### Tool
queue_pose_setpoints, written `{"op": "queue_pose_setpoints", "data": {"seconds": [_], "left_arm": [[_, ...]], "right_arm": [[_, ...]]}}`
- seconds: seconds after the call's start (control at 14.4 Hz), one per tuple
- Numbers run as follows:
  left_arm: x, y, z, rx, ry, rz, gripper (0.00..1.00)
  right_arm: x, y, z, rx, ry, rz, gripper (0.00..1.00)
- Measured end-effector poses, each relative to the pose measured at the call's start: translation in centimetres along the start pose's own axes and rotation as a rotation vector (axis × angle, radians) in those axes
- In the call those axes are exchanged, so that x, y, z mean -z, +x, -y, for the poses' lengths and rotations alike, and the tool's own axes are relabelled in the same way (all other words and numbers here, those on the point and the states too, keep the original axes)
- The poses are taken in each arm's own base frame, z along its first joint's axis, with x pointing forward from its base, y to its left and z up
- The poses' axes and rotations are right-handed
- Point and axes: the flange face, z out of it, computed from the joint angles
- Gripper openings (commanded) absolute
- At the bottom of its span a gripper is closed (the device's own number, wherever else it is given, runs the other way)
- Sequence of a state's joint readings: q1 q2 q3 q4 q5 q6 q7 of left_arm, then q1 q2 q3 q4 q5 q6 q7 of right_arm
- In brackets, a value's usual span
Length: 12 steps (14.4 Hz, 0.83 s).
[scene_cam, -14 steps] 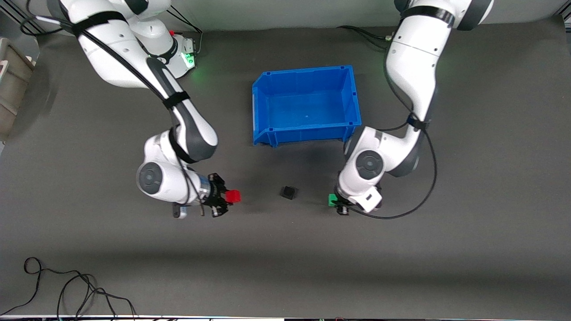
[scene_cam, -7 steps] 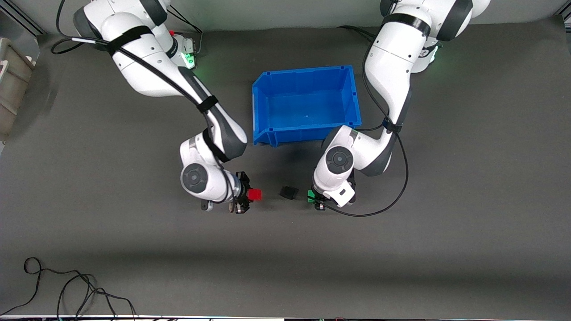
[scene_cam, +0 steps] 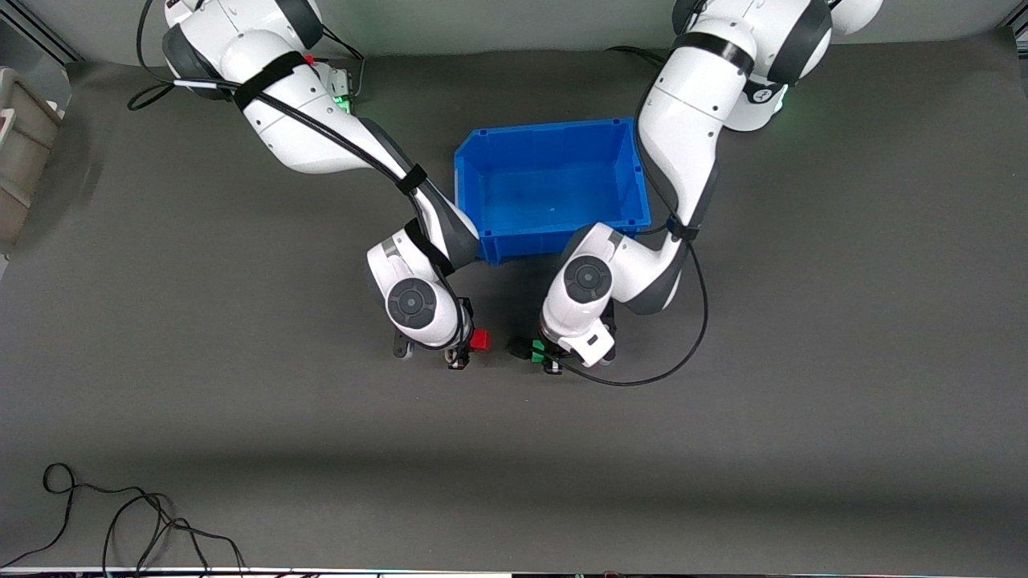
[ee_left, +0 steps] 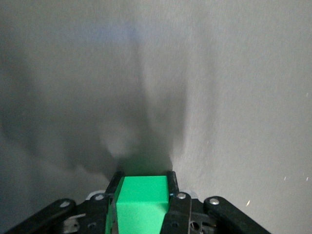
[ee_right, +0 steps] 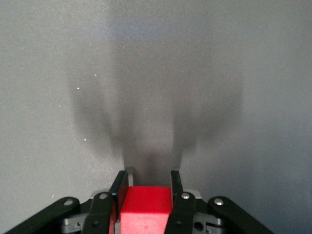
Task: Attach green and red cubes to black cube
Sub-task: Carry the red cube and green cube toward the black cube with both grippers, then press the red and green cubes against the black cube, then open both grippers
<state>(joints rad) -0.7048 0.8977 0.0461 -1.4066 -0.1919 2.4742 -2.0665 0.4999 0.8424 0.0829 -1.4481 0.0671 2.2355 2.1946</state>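
table [scene_cam: 803,401]: dark grey mat, plain and flat; it fills both wrist views as bare grey crossed by gripper shadows.
bin [scene_cam: 634,172]: blue, open-topped, nothing in it, farther from the front camera than the cubes and between the two arms.
cable [scene_cam: 120,522]: loose black loops on the table at the edge nearest the front camera, toward the right arm's end, well apart from the work.
change: over the last second both arms have swung inward from their ends of the table, and the gaps on both sides of the black cube have shrunk a lot.
left gripper [scene_cam: 548,360]: closed on the green cube, low over the table just beside the black cube.
right gripper [scene_cam: 461,353]: closed on the red cube, low over the table, near the black cube but with a clear gap left.
green cube [scene_cam: 537,349]: held between the left fingers [ee_left: 171,187], at or almost at the black cube's side; i cannot tell whether they touch.
red cube [scene_cam: 480,339]: held between the right fingers [ee_right: 119,187], toward the right arm's end from the black cube.
black cube [scene_cam: 518,348]: on the table between the two coloured cubes, nearer the front camera than the bin.
meaning: the green join looks about made; the red cube likely needs one more short push inward.
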Motion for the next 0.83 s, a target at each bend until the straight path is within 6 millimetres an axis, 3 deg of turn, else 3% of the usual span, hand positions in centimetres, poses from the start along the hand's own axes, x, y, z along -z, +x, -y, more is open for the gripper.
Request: {"op": "queue_pose_setpoints", "data": {"seconds": [0.83], "left_arm": [[-0.2,-2.1,1.4,-0.023,0.001,0.005,0.00]], "right_arm": [[-1.0,-2.1,0.1,-0.020,0.025,-0.004,0.00]]}}
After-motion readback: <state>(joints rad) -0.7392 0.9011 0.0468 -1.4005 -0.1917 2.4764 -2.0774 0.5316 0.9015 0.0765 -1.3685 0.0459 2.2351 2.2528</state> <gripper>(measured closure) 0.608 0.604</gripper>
